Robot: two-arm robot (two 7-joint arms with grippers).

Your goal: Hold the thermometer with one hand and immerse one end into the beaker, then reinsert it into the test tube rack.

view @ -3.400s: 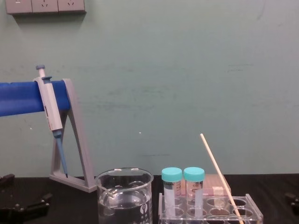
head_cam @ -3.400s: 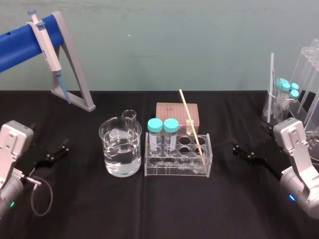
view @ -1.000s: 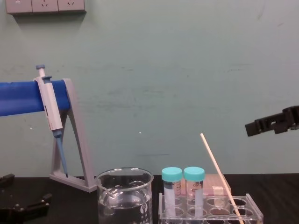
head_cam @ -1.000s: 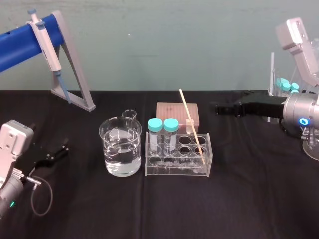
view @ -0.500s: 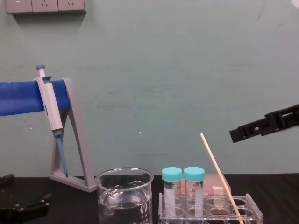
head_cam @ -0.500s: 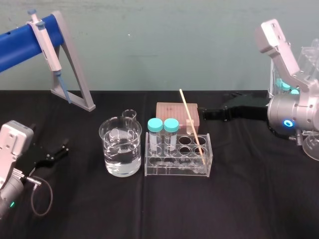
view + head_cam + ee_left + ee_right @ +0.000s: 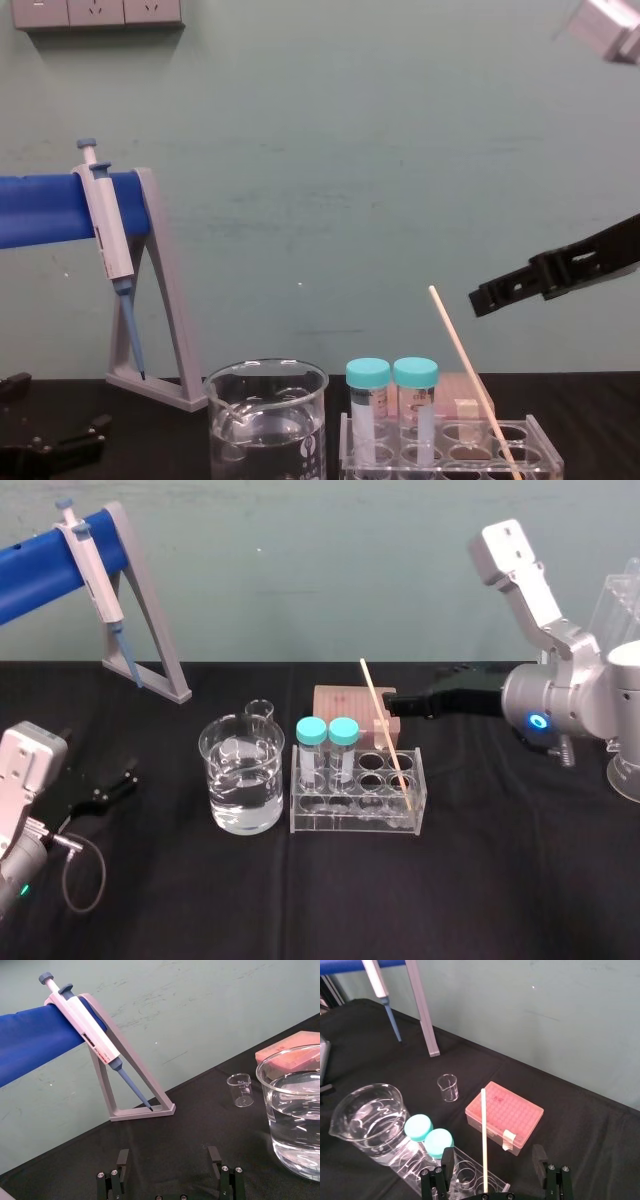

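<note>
Our right black claw is spread wide and hangs over the back right of the clear plastic test tube rack. The thin pale tan stick thermometer stands in the rack's right end. Its top leans back and left, just left of the claw tip. We think this claw is nearest. Our left black claw, also spread, sits far left of the rack, past the wide clear glass beaker.

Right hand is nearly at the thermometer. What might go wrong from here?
The thermometer leans in the test tube rack; the open right hand, close beside its upper part, may nudge it instead of straddling it.
Pulling it out at that slant could drag the rack along.
The way to the beaker crosses the teal-capped vials; a low carry could hit them.
The left hand lies open at the table's left.
</note>
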